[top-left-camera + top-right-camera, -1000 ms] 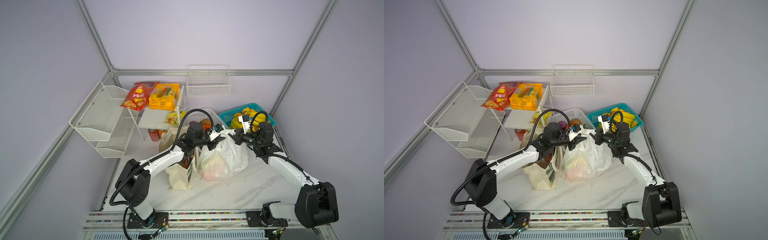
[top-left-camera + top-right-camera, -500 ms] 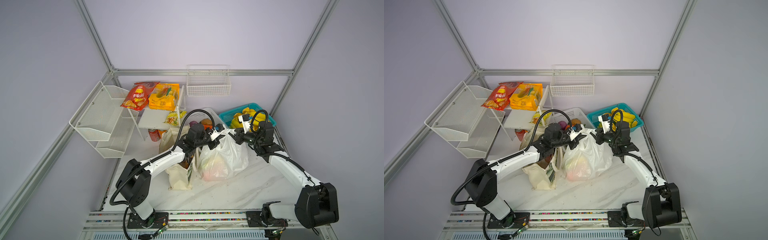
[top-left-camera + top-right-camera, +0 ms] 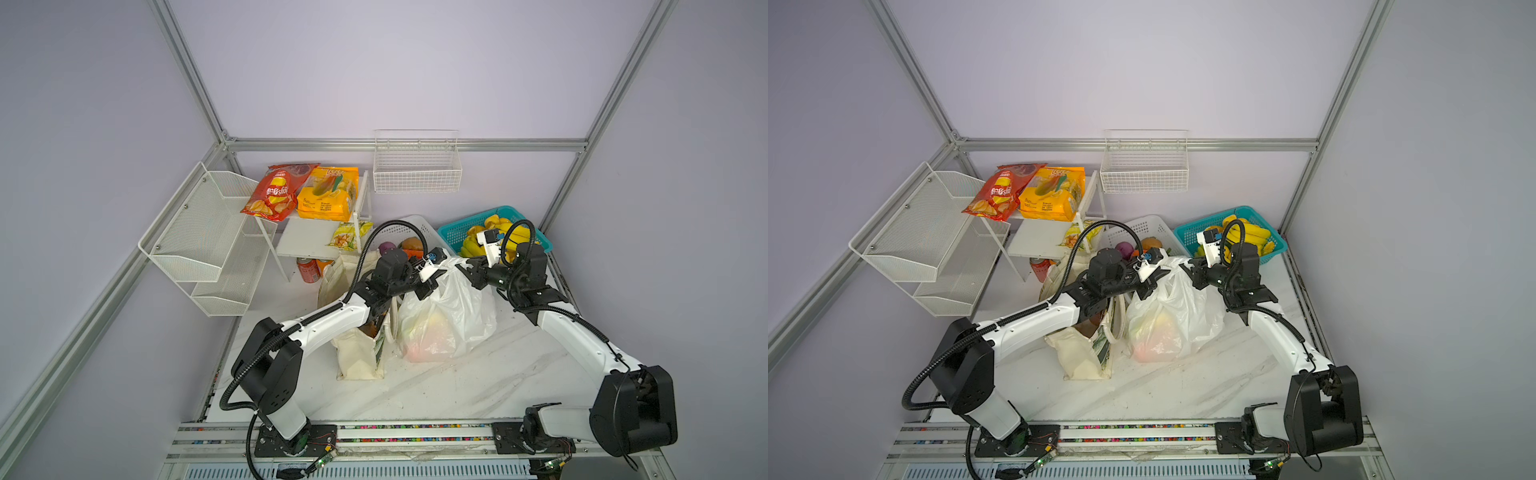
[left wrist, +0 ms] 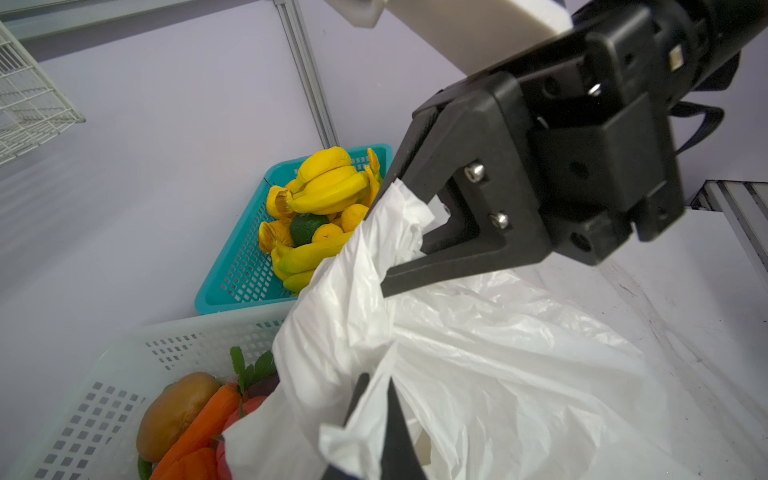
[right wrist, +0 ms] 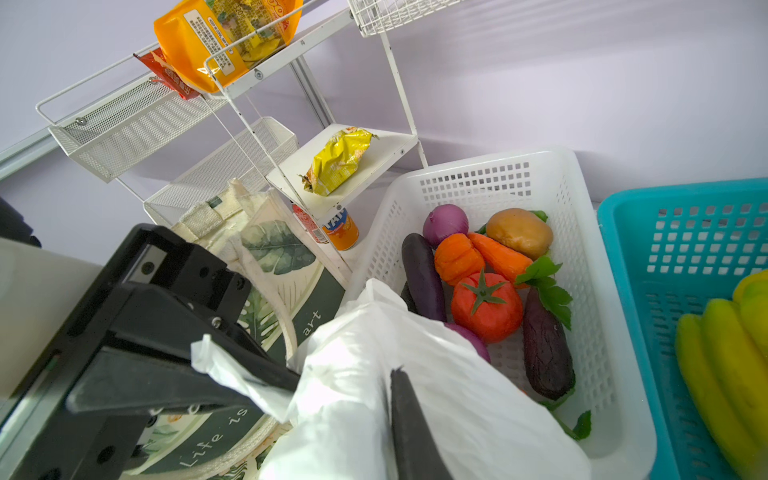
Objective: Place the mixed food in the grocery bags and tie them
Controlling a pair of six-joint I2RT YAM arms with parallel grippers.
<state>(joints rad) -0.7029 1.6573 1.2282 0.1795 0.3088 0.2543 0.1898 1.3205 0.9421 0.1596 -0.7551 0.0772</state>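
Your plastic bag point(image 3: 446, 316) sits mid-frame on the surface point(image 3: 478, 386), tote point(image 3: 359, 349) touching its left side. Your left hand point(image 3: 432, 282) is clamped on its left handle, your right hand point(image 3: 467, 272) slightly open at its right handle; white basket point(image 3: 415, 226) behind.

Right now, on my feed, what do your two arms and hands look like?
The left arm and right arm match: white shells on long links, black joints and bases. A black corrugated cable loops over each wrist. The left hand and right hand are black, with tapered fingers and silver screws, beside white camera mounts.
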